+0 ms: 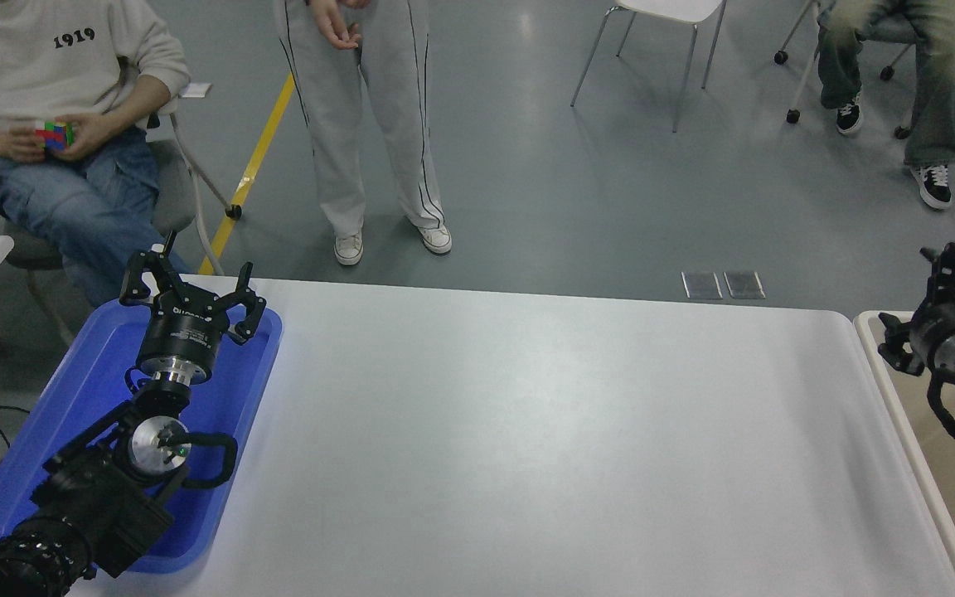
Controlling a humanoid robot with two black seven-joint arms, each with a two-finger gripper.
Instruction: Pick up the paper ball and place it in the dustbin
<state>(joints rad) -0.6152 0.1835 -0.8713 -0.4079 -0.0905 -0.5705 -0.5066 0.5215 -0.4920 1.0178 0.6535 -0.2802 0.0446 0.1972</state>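
The paper ball is not in view anywhere on the table or in either gripper. The dustbin (918,464), beige with a pale cream rim, stands at the table's right end and is cut off by the picture's edge. My right gripper (918,300) hangs over the bin's far left corner, open, with nothing between its fingers. Parked over the blue tray at the lower left, my left gripper (192,283) is open and empty.
A shallow blue tray (79,390) lies under the left arm. The white table (544,431) spans the middle. Beyond its far edge a person stands (370,124), another sits at the left with a colour cube (53,134), and a third sits at the top right.
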